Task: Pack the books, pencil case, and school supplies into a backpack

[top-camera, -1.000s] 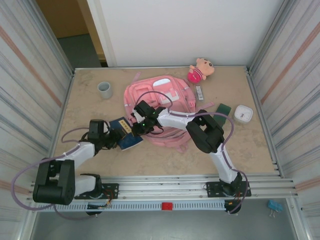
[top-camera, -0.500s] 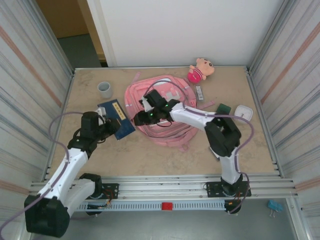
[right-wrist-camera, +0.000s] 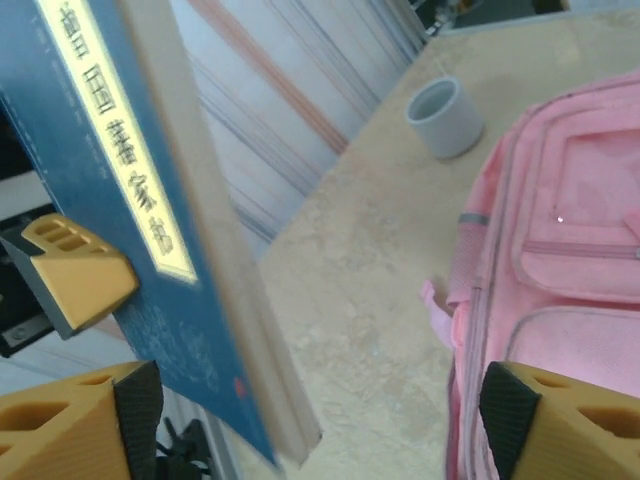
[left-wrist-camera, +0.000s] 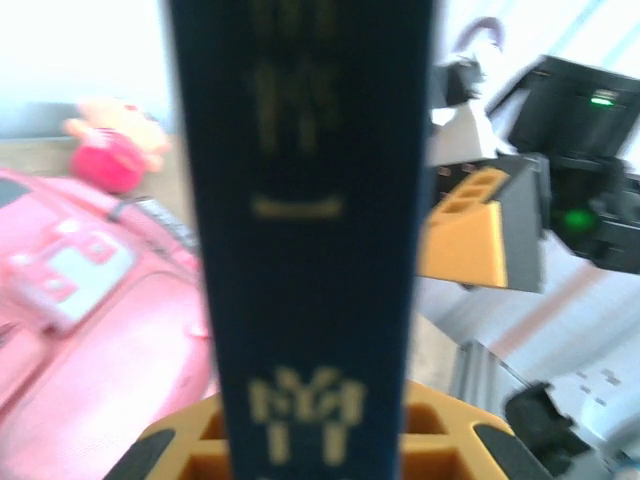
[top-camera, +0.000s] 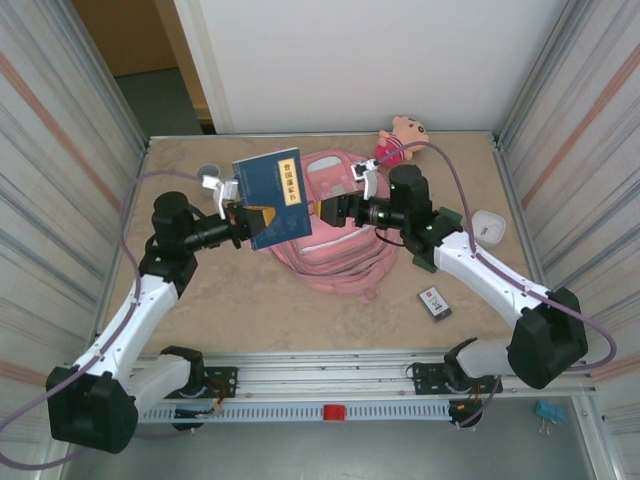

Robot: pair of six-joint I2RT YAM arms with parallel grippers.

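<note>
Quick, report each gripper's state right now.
Left gripper: closed on the blue book.
Right gripper: open, holding nothing.

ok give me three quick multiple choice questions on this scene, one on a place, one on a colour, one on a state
1. Where does the black card lie?
A. on the table, right of the backpack's near end
B. inside the cup
C. on the doll

2. What colour is the book's cover?
A. red
B. navy blue
C. green

3. What state is the left gripper in?
A. open and empty
B. shut on the book
C. shut on the cup

Answers: 1 A, the card sits on bare tabletop. 2 B, the cover is dark blue in the top and right wrist views. 3 B, it clamps the raised book's edge.
</note>
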